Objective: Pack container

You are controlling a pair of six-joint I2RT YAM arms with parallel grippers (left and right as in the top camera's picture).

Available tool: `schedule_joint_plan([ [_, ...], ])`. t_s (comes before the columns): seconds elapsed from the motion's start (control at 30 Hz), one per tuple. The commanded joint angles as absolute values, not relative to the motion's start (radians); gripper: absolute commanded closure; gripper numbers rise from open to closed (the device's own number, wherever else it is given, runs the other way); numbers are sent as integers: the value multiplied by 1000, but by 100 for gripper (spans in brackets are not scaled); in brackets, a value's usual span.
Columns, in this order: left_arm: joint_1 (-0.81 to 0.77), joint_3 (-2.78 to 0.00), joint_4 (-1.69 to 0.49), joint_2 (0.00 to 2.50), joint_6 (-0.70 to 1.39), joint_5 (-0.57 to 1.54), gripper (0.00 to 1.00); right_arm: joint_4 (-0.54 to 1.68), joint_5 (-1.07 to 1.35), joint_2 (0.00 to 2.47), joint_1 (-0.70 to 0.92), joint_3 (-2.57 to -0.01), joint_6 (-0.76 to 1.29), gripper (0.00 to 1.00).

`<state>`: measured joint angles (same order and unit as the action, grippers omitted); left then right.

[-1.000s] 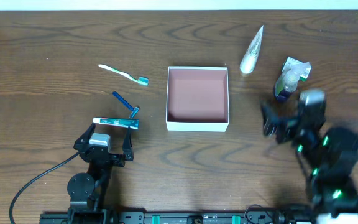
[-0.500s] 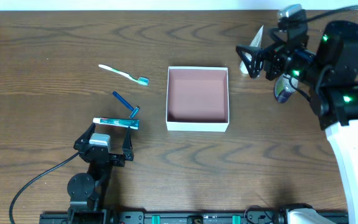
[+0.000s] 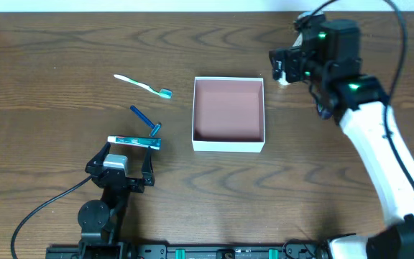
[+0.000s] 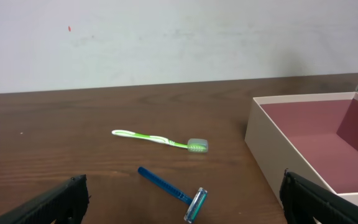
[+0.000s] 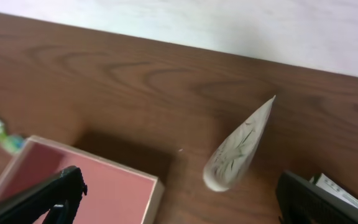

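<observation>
The container (image 3: 228, 146) is a square shallow box with white walls and a reddish-brown inside, empty at the table's middle. It also shows in the left wrist view (image 4: 272, 149) and the right wrist view (image 5: 149, 188). My right gripper (image 3: 284, 66) is open and hovers above a white tapered tube (image 5: 238, 149) by the container's far right corner. The arm hides most of that tube from overhead. My left gripper (image 3: 118, 169) is open and empty, low at the front left. A blue razor (image 4: 173, 190) lies just ahead of it.
A green-white toothbrush (image 3: 144, 85) lies left of the container. A blue razor (image 3: 146, 119) and a teal-white toothpaste tube (image 3: 134, 142) lie nearer my left gripper. A dark bottle (image 3: 326, 109) is mostly hidden under my right arm.
My right arm has swung from the front right to the back right and now sits over the white tube. My left arm and the loose items have not moved.
</observation>
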<state>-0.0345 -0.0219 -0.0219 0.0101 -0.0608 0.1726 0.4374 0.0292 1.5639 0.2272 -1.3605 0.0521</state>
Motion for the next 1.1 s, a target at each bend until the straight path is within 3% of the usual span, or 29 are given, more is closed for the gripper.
schedule_joint_plan([
  [0.0,-36,-4,-56,5,-75,179,2,409,-134,1604,258,-1378,123,1],
  [0.3,-36,-4,-56,5,-75,179,2,376,-239,1693,258,-1378,206,1],
  [0.43,-36,-4,-56,5,-75,179,2,356,-247,1720,252,-1378,205,9],
  [0.8,-36,-4,-56,5,-75,179,2,313,-247,1758,229,-1378,205,61],
  [0.97,-36,-4,-56,5,-75,179,2,309,-260,1758,227,-1378,204,98],
  [1.07,-36,-4,-56,5,-75,179,2,311,-264,1758,228,-1378,194,98],
])
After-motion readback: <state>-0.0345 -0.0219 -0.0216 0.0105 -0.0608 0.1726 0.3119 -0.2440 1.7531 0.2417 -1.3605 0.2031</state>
